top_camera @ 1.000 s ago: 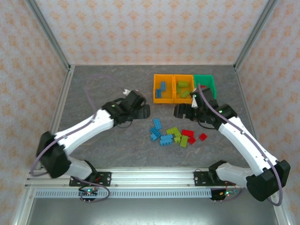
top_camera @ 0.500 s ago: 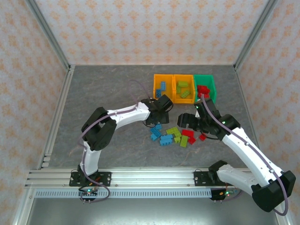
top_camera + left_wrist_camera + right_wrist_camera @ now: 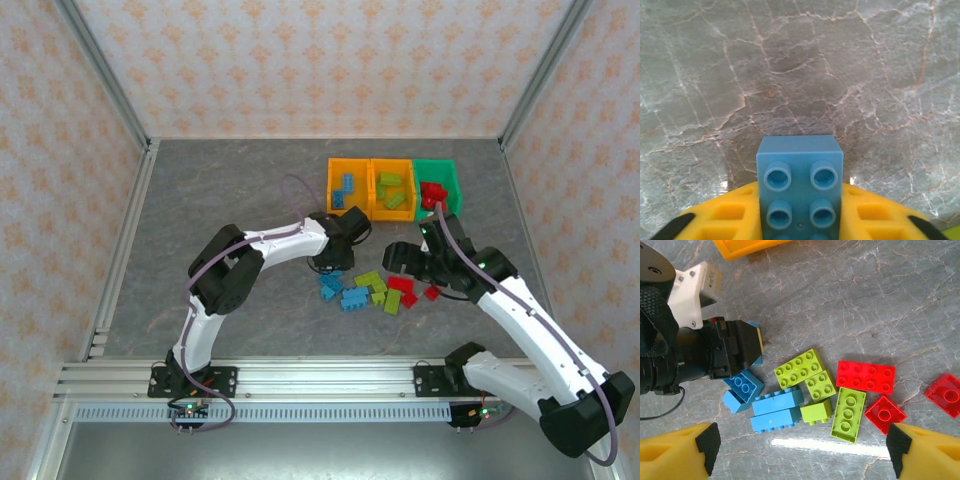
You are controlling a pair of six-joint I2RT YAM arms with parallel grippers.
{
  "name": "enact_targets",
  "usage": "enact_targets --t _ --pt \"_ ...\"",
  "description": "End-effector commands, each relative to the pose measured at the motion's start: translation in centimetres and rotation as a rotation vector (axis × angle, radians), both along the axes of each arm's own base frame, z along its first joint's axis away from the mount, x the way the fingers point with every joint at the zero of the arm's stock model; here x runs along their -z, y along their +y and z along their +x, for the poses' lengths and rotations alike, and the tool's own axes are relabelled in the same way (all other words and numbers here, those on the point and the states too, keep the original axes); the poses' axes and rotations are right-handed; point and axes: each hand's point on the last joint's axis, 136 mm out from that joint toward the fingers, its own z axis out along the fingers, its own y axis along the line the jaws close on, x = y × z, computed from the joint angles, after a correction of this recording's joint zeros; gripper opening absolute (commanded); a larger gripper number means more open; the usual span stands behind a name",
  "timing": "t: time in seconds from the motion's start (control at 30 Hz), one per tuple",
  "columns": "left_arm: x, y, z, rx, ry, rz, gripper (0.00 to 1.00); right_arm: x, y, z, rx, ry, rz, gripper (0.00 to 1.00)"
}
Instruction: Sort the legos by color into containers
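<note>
Swung across to the pile, the left fingers [image 3: 725, 220] gripped a blue brick [image 3: 800, 165], probably bound for the blue-stocked orange bin [image 3: 330, 195]; the right fingers [image 3: 670, 455] hung spread above red bricks [image 3: 865, 376].

The blue brick [image 3: 800, 185] is smooth, slightly glossy plastic, and the table [image 3: 840, 60] looks like polished, veined grey stone.

I'm looking at a grey, marble-veined tabletop [image 3: 230, 190], crossed by pale, rusty cracks close up, with a white glare streak [image 3: 810, 445] lying on it in the right wrist view. Papered walls [image 3: 320, 70] in a peach floral print close off three sides, and slanted aluminium posts [image 3: 105, 70] stand at the back corners. A slotted aluminium rail [image 3: 320, 378] runs along the near edge, with a dull metal sheet [image 3: 320, 450] below it
</note>
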Motion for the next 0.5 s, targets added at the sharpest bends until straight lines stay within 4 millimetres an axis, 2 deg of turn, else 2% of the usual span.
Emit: enact_targets --t 0.0,0.1,0.2,0.33,0.47 --pt "-4.6 -1.1 1.7 0.041 -0.100 -0.069 0.24 -1.1 -0.4 -0.4 0.026 -0.033 0.020 0.88" --pt "-8.7 -0.9 4.6 0.048 -0.229 -0.050 0.22 -1.7 -0.8 -0.2 0.049 -0.059 0.021 0.88" --pt "-11.4 -0.7 8.3 0.042 -0.342 -0.016 0.22 -1.7 -1.0 -0.1 0.068 -0.061 0.021 0.88" --pt "-12.3 0.4 14.0 0.013 -0.446 0.087 0.22 -1.8 -0.7 -0.2 0.070 -0.063 0.047 0.88" --pt "-12.4 0.2 19.0 0.021 -0.524 0.129 0.22 -2.3 -0.7 -0.4 0.077 -0.081 0.071 0.88"
